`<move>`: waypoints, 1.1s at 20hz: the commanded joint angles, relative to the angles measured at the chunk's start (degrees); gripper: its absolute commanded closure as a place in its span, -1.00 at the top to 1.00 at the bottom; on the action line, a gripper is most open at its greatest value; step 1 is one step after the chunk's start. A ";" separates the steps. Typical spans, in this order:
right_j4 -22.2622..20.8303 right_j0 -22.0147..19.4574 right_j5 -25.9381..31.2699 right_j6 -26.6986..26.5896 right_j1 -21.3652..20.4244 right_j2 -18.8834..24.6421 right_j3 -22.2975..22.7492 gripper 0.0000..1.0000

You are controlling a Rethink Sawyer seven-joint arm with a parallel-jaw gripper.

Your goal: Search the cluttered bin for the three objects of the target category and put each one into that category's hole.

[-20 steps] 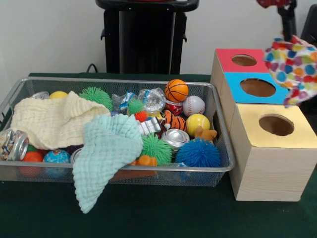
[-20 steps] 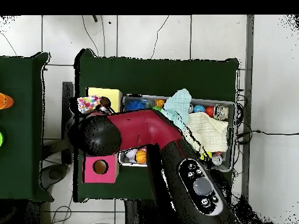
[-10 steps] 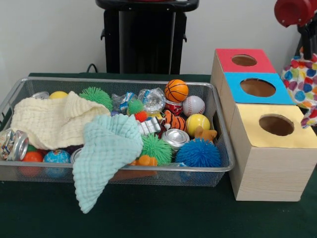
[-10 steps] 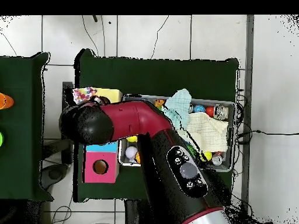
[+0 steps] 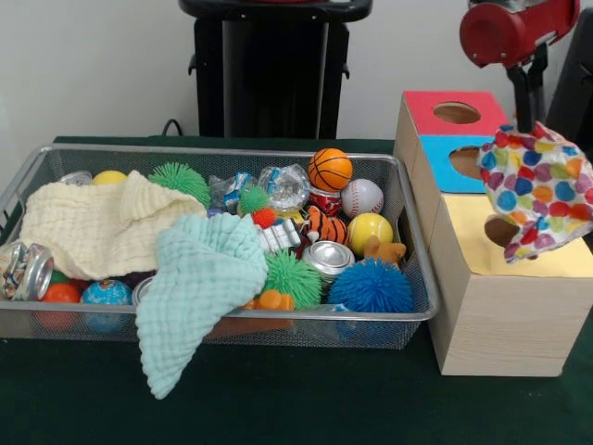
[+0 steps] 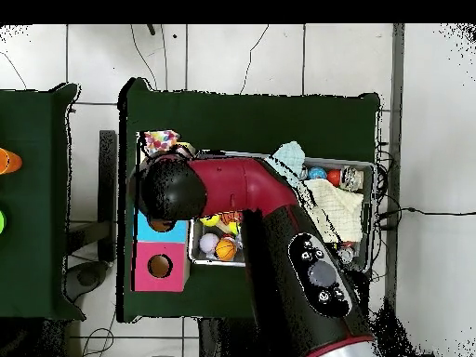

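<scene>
Gripping the spotted cloth (image 5: 536,193) in my claw (image 5: 528,119), I hang it directly over the yellow box's hole (image 5: 501,231).

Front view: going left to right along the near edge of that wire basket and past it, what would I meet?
Silver can → globe ball → mint cloth → green spiky ball → blue spiky ball → yellow-topped box, with a polka-dot cloth hanging over it.

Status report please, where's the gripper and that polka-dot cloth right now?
Gripper shut on polka-dot cloth. Cloth hangs over yellow box, covering part of its hole. Two cloths left in bin. Nothing blocking.
</scene>
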 commanded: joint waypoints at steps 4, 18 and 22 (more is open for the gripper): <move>-3.59 0.25 3.07 7.77 3.62 -6.21 -0.99 -1.00; -1.48 4.62 0.77 10.84 5.15 -9.28 2.65 -1.00; -0.41 6.01 1.47 12.01 4.82 -9.67 3.28 -1.00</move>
